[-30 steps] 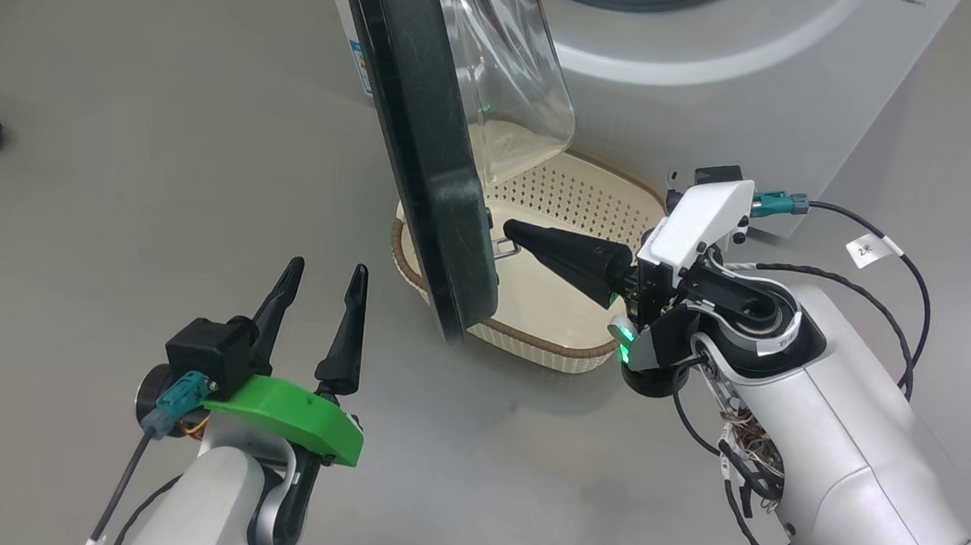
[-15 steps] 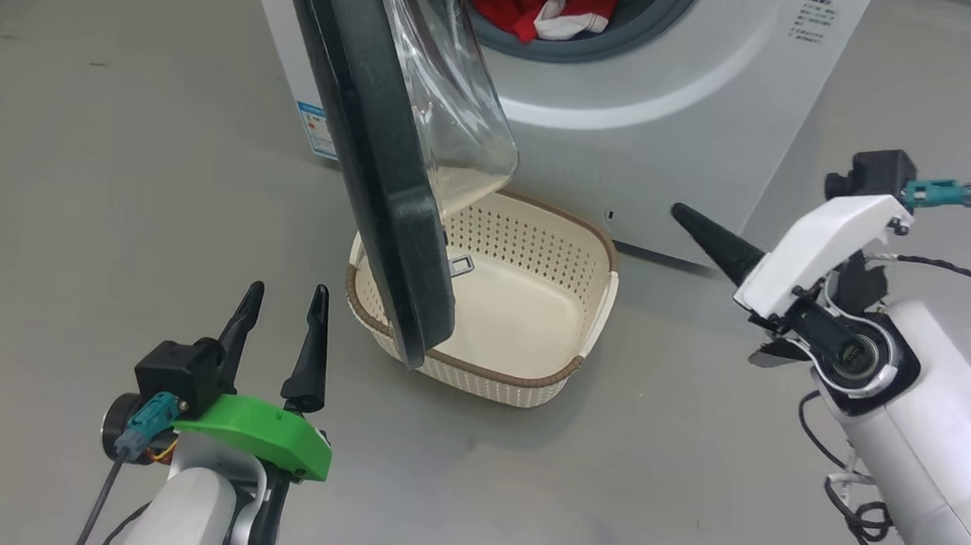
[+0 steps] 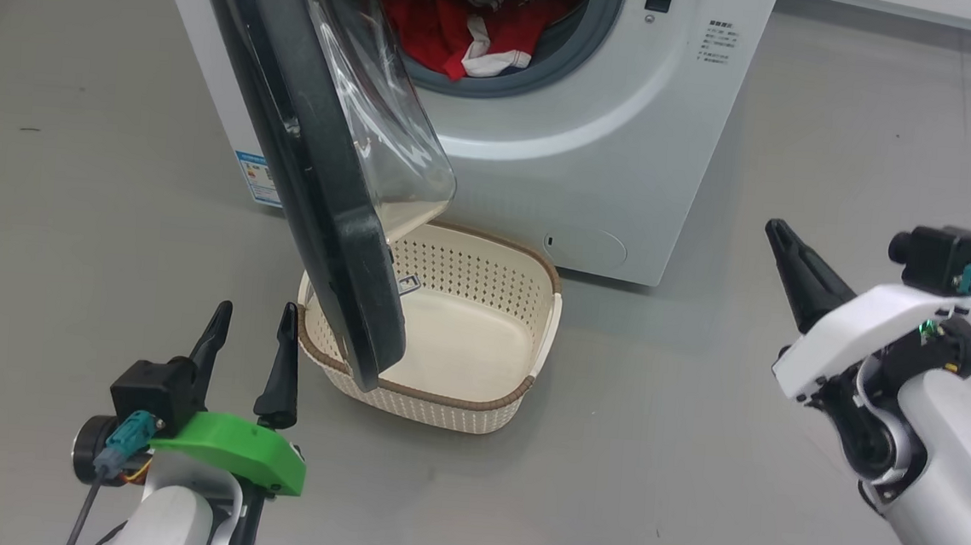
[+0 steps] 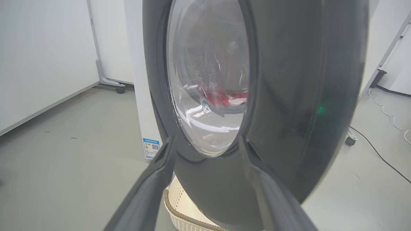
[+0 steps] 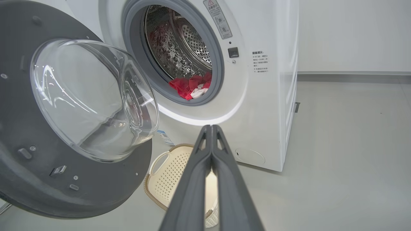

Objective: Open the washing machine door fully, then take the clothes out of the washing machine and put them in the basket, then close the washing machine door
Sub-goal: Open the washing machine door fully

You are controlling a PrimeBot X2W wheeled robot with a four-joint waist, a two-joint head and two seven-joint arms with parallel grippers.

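While the clothes (image 3: 451, 35) lie in the drum at the upper centre of the head view, the left jaws stand apart at lower left. Between them and the clothes stands the open washing machine door (image 3: 321, 184), its lower edge overlapping the basket (image 3: 442, 398). The right jaws, pressed together, sit mid-right, well apart from the washing machine (image 3: 613, 162).

clothes (image 3: 443, 26) in washing machine (image 3: 631, 146), basket (image 3: 486, 264) under door (image 3: 313, 175)
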